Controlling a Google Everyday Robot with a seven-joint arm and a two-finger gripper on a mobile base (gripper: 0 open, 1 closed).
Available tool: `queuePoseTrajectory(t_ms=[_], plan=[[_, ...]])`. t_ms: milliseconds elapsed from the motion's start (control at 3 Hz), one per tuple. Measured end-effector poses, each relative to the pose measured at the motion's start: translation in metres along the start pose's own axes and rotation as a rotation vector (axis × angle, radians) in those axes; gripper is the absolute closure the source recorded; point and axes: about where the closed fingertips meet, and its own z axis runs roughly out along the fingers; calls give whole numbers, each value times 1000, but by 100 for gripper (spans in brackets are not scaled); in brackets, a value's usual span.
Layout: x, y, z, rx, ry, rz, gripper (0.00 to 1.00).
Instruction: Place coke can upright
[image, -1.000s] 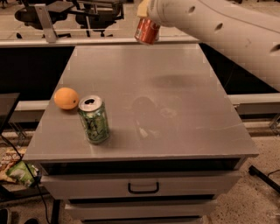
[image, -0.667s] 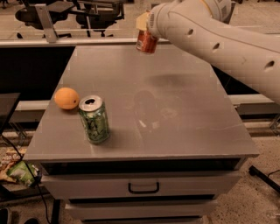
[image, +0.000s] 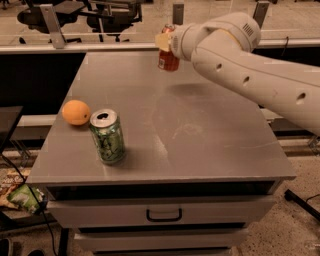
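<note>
The coke can (image: 168, 60) is red-orange and hangs nearly upright in the air above the far middle of the grey table (image: 210, 150). My gripper (image: 167, 41) is starting to open around its upper part, with yellowish finger pads on either side. The can's bottom is a little above the tabletop. The white arm (image: 250, 70) comes in from the right.
A green patterned can (image: 107, 136) stands upright near the table's front left. A round orange fruit (image: 76, 112) lies left of it near the left edge. A drawer with a handle (image: 164, 215) is under the tabletop. Office chairs stand behind the table.
The gripper with the coke can has come down toward the table and turned the can more upright.
</note>
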Motion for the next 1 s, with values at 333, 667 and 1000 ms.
queuePoseTrajectory(t_ms=[333,667,1000], plan=[[-20,-13,0,50,9,-52,66],[-41,-31,-2,106,16,-115,42],[-54,-38,-4,133,23,-157,19]])
